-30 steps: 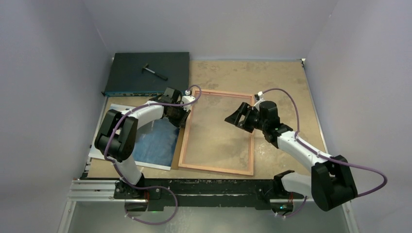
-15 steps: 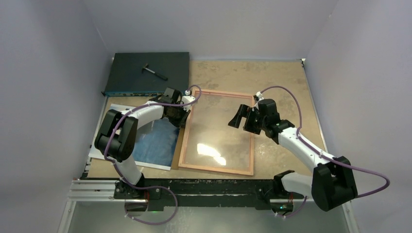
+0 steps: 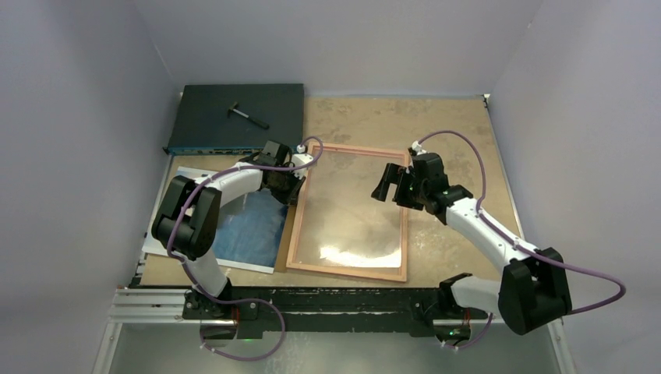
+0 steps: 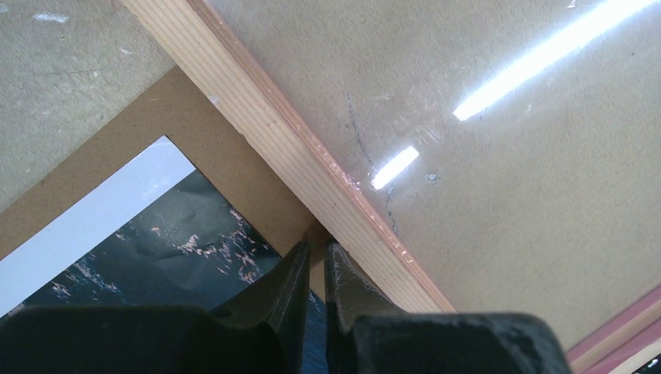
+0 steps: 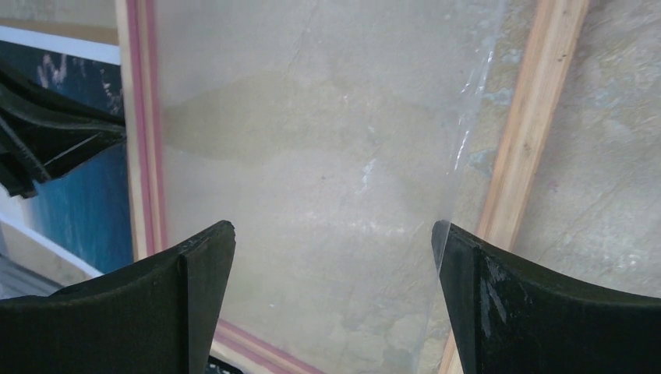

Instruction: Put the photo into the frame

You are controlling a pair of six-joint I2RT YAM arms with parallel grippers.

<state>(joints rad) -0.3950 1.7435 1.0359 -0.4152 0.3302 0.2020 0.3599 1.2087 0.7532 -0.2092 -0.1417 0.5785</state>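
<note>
While weighing the coming move, note the photo flat on the backing board, just left of the frame, long axis square to its left rail. Count the left tool nearer: low over the photo's frame-side edge, closed to a slit, nothing visibly gripped. Treat the right tool, gaping wide and empty above the right rail, as farther.

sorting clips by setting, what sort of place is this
Most likely a robot lab test cell, not a home: a left arm and right arm bolted to a metal rail, plain walls boxing in a scuffed table, and a dark electronics box.
</note>
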